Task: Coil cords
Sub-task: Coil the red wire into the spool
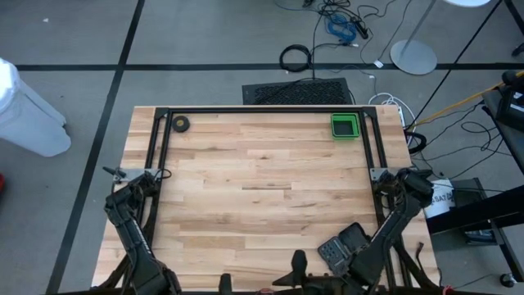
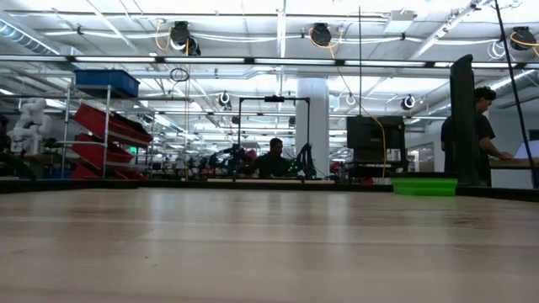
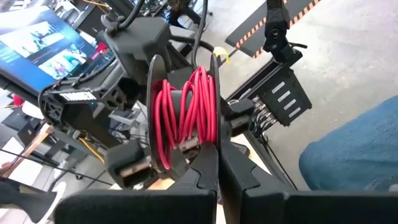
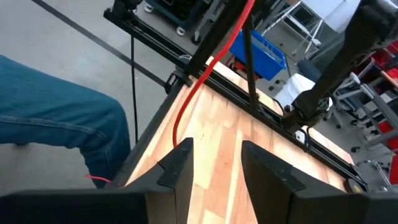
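Cord (image 3: 186, 115), thin and red, sits wound in many loops between the two black flanges of a small reel (image 3: 183, 134), and in the left wrist view the left gripper (image 3: 217, 171) has its fingers pinched together on the reel's near flange, holding it edge-on just beyond the fingertips. Held this way, the groove faces outward, which looks meant to let more cord be laid into it. The right gripper (image 4: 214, 163) is at the table's (image 4: 217, 155) near edge with its fingers apart and nothing between them; a free length of cord (image 4: 205, 74) runs slack across that view ahead of the fingers, over the wood, not touching either finger. My guess is that the right gripper is placed to catch this length and guide it toward the reel. From above, both arms crowd the table's near edge and the reel cannot be made out there. A green tray (image 1: 345, 126) and a small black ring (image 1: 180, 124) lie at the far corners, well apart from the work. A person's blue-jeaned leg (image 4: 56, 112) shows beside the table in both wrist views.
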Controlling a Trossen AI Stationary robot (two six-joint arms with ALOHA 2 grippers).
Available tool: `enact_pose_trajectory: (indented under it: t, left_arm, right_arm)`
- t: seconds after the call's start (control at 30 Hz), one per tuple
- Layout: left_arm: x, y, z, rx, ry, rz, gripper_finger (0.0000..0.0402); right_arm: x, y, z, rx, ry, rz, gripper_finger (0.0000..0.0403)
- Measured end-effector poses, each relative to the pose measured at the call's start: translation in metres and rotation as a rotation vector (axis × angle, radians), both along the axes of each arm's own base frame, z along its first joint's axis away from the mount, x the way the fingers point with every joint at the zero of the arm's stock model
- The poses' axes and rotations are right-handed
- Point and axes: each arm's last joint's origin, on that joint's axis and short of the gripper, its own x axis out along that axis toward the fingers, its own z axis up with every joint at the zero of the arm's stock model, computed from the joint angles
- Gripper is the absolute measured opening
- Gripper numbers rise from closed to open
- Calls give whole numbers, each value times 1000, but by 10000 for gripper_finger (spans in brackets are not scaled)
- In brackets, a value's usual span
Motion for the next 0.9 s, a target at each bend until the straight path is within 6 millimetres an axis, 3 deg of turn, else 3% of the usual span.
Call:
enact_pose_trajectory:
  t: [0.2,0.6,0.77,0.9]
  left_arm:
    - [0,1,0,6,-9,29,2]
    - [1,3,0,15,-21,73,2]
    - [1,3,0,15,-21,74,2]
    - [3,4,0,15,-21,79,2]
  right_arm:
    - [-10,7,3,25,-6,16,134]
    - [-1,2,4,97,15,52,138]
    - [3,-1,4,103,13,38,118]
    - [4,-1,5,109,3,41,79]
